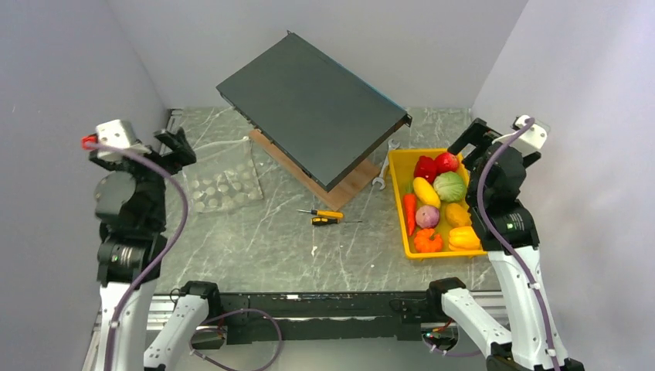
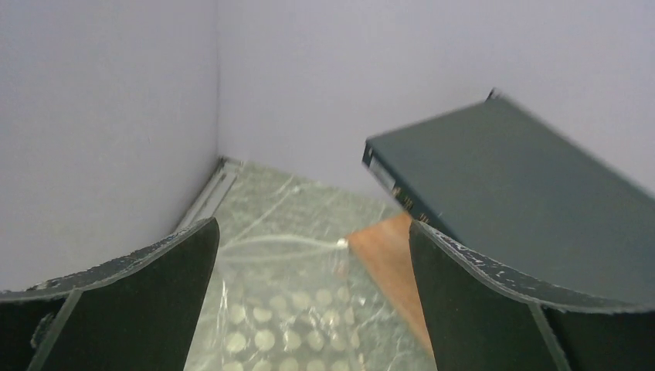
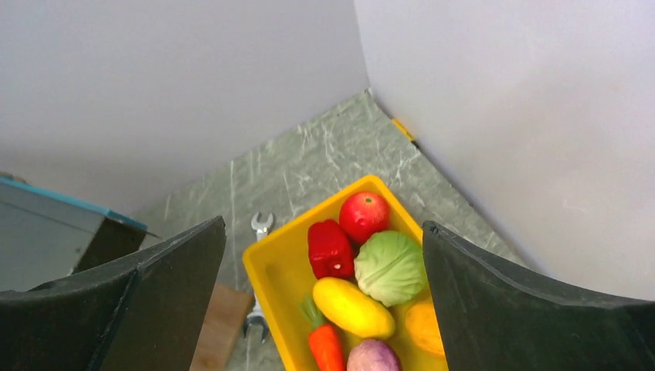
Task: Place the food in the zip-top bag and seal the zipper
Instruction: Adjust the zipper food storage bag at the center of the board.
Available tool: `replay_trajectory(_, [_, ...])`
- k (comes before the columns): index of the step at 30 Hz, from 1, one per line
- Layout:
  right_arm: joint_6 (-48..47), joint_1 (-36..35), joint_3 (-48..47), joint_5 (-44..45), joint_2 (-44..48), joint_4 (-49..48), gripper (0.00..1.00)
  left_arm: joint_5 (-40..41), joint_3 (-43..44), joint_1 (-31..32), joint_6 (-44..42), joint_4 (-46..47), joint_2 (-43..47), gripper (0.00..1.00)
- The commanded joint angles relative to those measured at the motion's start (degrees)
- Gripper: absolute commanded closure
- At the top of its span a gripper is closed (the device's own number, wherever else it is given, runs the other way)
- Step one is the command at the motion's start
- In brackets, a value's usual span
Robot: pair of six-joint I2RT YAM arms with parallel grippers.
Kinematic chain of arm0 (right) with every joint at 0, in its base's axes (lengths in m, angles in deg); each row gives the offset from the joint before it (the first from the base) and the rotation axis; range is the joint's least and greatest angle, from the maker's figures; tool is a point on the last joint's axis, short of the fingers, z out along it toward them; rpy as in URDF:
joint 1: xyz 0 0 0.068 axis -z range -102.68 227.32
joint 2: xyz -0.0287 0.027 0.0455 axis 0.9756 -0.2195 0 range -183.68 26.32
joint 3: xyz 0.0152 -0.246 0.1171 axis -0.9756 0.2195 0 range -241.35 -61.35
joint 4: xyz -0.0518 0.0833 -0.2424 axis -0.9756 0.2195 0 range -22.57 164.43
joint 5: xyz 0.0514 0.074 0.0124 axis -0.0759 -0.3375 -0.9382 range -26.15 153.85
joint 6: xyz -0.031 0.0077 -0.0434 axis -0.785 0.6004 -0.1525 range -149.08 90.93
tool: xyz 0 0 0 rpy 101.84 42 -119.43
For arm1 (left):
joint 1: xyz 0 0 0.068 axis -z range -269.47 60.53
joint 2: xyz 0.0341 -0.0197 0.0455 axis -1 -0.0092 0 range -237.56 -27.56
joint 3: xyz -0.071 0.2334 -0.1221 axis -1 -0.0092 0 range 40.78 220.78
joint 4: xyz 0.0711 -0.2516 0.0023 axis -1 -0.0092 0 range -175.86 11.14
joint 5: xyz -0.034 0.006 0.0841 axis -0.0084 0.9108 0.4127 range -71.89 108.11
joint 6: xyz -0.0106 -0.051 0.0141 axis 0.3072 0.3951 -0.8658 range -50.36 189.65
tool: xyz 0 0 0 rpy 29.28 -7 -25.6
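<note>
Zip-top bag (image 2: 278, 332) ahead of your left jaws: looks thin, floppy, slick; pinch at zipper (image 2: 286, 242) edge. Food (image 3: 390, 267) below right jaws: prob. light, hard, glossy; grip mid-body. Both jaws wide, empty.

Back wall (image 1: 386, 39), 12 o'clock: plain pale grey.
Wall at 9 o'clock (image 1: 54, 77) and wall at 3 o'clock (image 1: 587, 77): same pale grey.
Tabletop (image 1: 270, 247): grey-green marble pattern, white veins.
Toward 12 o'clock: dark flat slab (image 1: 313, 116), tilted, over a wooden board (image 1: 347, 189).
Light: soft, even.
</note>
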Motion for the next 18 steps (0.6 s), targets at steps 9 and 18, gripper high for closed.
replay_trajectory(9, [8.37, 0.10, -0.88, -15.75, 2.33, 1.77, 0.00, 3.72, -4.04, -0.38, 6.79, -11.29, 4.78, 0.01])
replay_trajectory(18, [17.99, 0.03, 7.59, -30.96, 6.75, 5.39, 0.00, 1.76, -18.35, -0.38, 21.35, -24.59, 6.06, 0.01])
